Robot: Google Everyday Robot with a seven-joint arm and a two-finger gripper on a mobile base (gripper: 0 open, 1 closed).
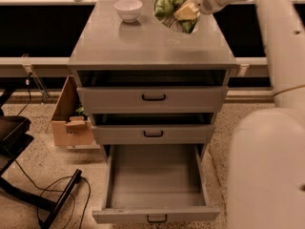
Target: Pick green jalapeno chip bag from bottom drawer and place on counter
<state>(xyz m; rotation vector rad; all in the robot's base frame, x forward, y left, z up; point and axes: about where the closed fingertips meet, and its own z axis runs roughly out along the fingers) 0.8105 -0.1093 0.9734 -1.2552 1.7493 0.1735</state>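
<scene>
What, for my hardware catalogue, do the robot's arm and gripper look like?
The arm is smooth, rounded and off-white, with thick tubular segments and small dark dots on its shell. The gripper, at the green jalapeno chip bag over the counter, has a white rounded wrist and yellowish-tan fingers.

White rounded arm [279, 46] w/ small dark dots; bulky white body [267, 171]; yellowish jaws, top centre.

Three drawers [152, 133], one bowl [128, 8], one bag [166, 3] in claw [187, 13]
</scene>
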